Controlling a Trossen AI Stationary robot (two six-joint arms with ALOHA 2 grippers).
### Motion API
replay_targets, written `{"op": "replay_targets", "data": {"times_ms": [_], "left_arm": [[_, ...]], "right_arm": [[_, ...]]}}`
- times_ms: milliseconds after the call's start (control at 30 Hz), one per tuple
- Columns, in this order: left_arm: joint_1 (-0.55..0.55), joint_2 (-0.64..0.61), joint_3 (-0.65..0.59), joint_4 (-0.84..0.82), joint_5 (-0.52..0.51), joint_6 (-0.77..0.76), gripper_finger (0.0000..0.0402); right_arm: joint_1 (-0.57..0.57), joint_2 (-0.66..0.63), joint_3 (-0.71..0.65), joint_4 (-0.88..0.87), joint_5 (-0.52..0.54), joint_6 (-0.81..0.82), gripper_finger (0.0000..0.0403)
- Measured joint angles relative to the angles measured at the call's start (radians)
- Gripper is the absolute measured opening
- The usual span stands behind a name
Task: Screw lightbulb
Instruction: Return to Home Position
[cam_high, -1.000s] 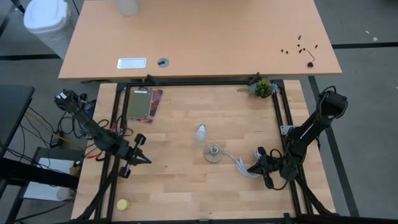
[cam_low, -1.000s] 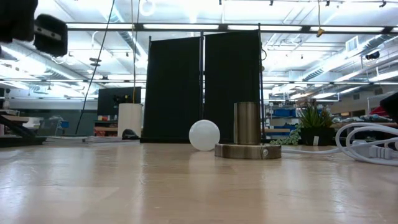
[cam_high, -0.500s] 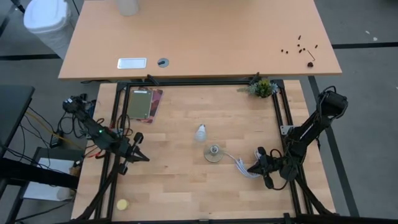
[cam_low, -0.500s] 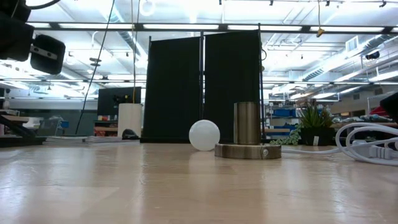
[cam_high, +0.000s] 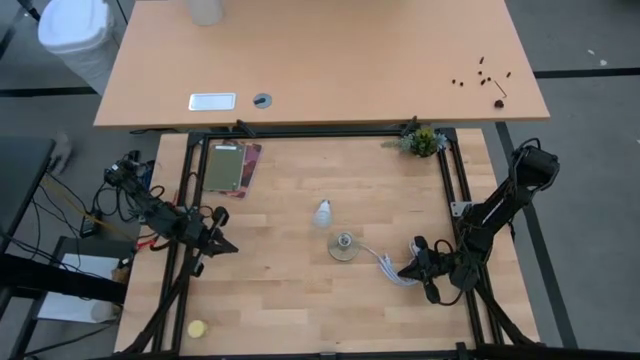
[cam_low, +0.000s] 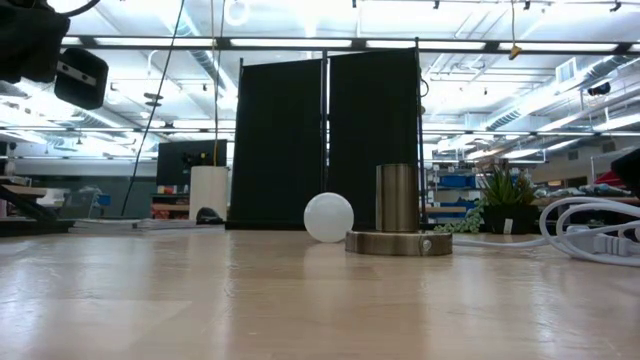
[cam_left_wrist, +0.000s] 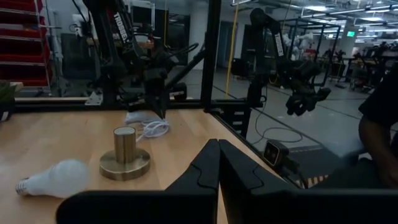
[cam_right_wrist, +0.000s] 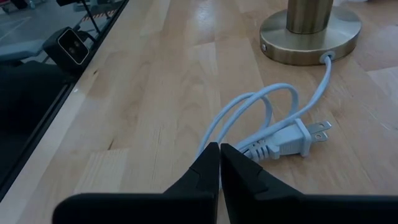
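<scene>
- Left gripper (cam_high: 228, 247): raised over the left edge of the table (cam_high: 290, 310), pointing in toward the middle. In the left wrist view its fingers (cam_left_wrist: 200, 177) are pressed together along their length, with nothing between them
- Lightbulb (cam_high: 323, 212): lying on its side on bare wood near the table's centre, held by neither arm. It lies to the right of the left gripper and well apart from it, a little toward the far edge
- Long axis of the lightbulb: runs front to back, with the grey screw base toward the far edge and the white globe toward the near side. The axis therefore lies across the left gripper's line of approach, so the bulb shows its flank to that gripper
- Brass lamp socket (cam_high: 343, 246): upright on its round base, near the globe end of the lightbulb but not touching it. The screw base points away from the socket
- White cable (cam_high: 384, 262): runs from the socket base to a loose coil and plug directly in front of the right gripper
- Right gripper (cam_high: 407, 270): low near the right edge, fingers (cam_right_wrist: 204, 171) closed on nothing, pointing at the cable and socket
- Judgement: both grippers are about equally far from the lightbulb. The left has open wood before it, while the right has the cable and socket in its way
</scene>
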Motion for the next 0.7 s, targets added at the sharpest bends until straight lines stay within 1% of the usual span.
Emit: {"op": "replay_targets", "data": {"times_ms": [700], "left_arm": [[0.0, -0.008, 0.0, -0.001, 0.0, 0.0, 0.0012]], "right_arm": [[0.0, 0.0, 0.0, 0.0, 0.0, 0.0, 0.0027]]}}
